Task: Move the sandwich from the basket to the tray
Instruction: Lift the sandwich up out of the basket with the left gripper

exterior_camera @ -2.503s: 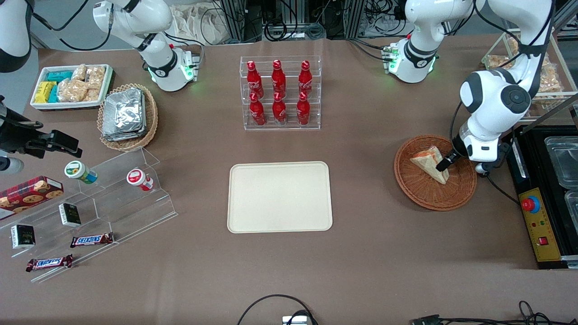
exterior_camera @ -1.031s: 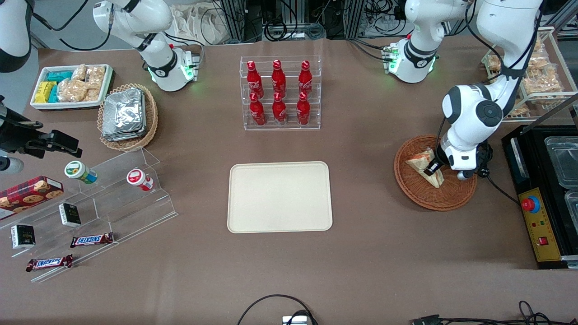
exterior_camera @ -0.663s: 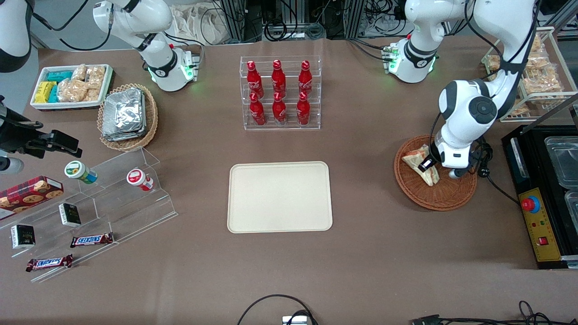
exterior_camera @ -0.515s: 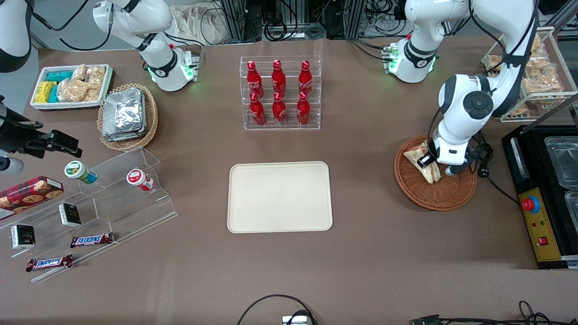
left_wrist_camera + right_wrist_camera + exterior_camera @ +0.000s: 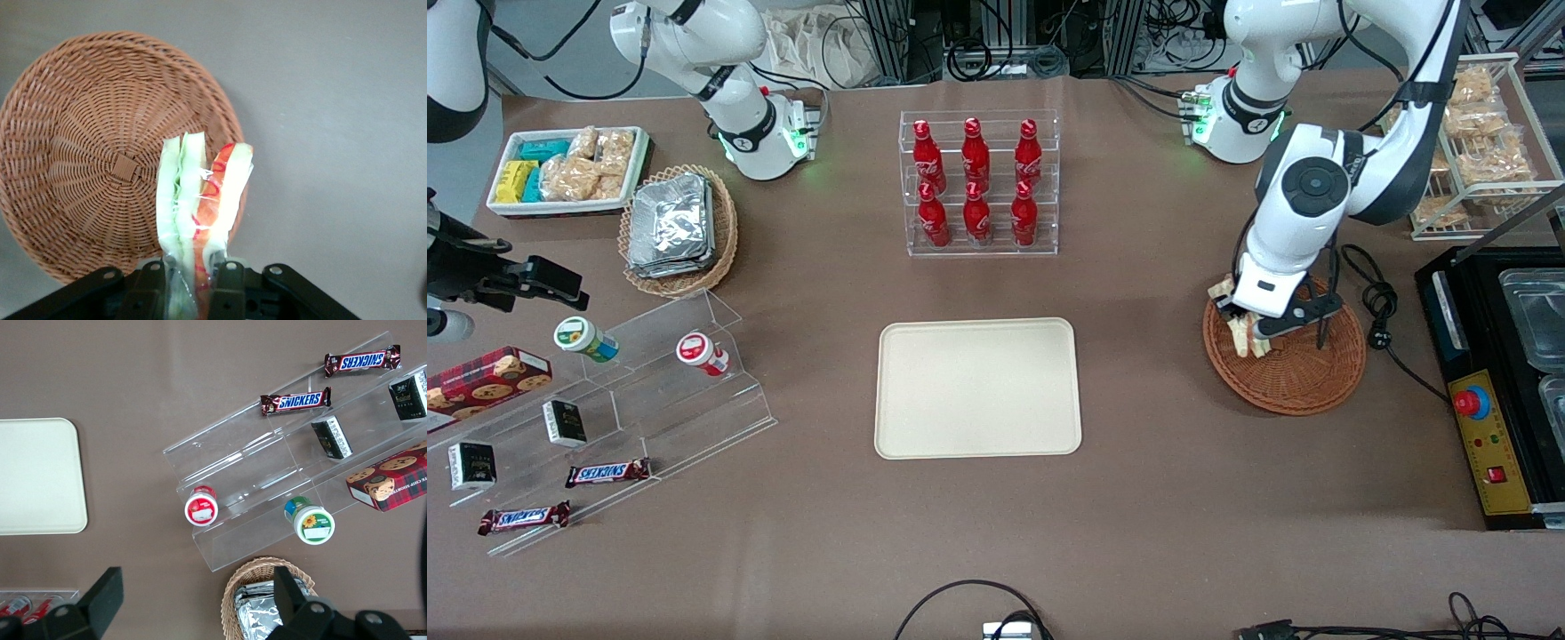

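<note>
Front view: the hand point(image 5: 1249, 331) is clamped on the sandwich point(image 5: 1240, 336), held above the basket's point(image 5: 1303, 382) rim nearest the tray point(image 5: 977, 388). Bare worktop point(image 5: 1147, 373) lies between them; a rack of 6 red bottles point(image 5: 978, 185) stands farther off.

Left wrist view: fingers point(image 5: 225, 283) pinch the sandwich point(image 5: 200, 200), edge-on, over the basket point(image 5: 87, 160).
</note>
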### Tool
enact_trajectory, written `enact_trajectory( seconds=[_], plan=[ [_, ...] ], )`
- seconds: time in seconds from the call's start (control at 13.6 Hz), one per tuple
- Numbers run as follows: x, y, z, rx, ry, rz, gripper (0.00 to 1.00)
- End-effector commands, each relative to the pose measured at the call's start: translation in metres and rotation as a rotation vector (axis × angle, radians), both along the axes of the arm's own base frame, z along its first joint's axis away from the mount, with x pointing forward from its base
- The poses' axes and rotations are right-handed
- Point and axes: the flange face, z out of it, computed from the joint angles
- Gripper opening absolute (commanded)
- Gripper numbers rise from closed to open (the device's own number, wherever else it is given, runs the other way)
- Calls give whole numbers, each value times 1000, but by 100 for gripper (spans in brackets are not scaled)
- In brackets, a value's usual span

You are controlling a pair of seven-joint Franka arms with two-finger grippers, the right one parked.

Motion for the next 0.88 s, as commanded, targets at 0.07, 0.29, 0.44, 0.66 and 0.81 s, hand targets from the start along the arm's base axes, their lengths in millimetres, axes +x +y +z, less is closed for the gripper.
enact_trajectory(
  seconds=[0.07, 0.29, 0.44, 0.66, 0.81],
  plan=[
    [28, -56, 41, -6, 10, -97, 15],
    [35, -99, 50, -69, -1, -142, 15],
    [43, -117, 50, -101, -5, -132, 16],
    [55, -144, 56, -155, -18, -117, 16],
    [61, -161, 52, -156, -32, -119, 16]
  ],
)
